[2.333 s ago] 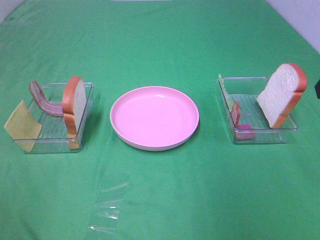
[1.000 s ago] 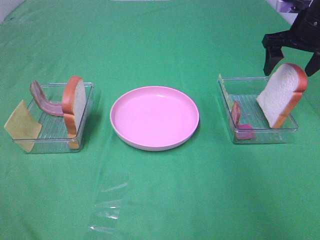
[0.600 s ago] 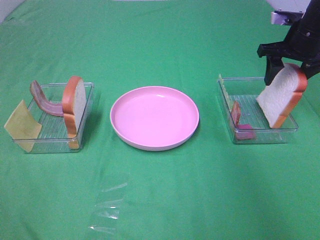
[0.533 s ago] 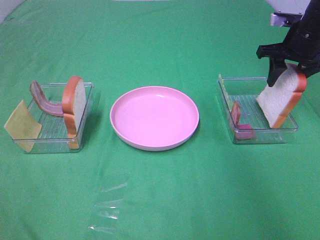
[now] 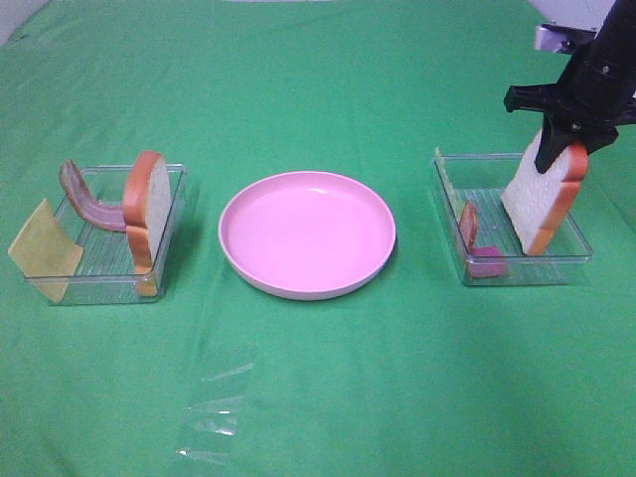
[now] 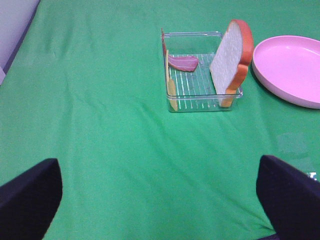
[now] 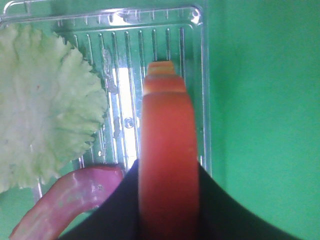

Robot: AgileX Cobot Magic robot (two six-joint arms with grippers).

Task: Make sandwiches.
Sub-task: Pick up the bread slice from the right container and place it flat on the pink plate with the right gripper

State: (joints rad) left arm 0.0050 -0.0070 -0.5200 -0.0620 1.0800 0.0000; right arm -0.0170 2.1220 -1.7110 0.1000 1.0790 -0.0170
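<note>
At upper right, the right gripper (image 5: 562,139) is clamping the top crust of a bread slice (image 5: 535,204) standing tilted in the clear tray (image 5: 517,271); the left gripper (image 6: 157,170) is hanging with jaws wide apart.

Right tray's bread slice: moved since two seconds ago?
Yes. The bread slice has swung more upright and shifted left, off the clear tray's right wall toward the pink plate, with the right gripper clamped on its top crust.
</note>
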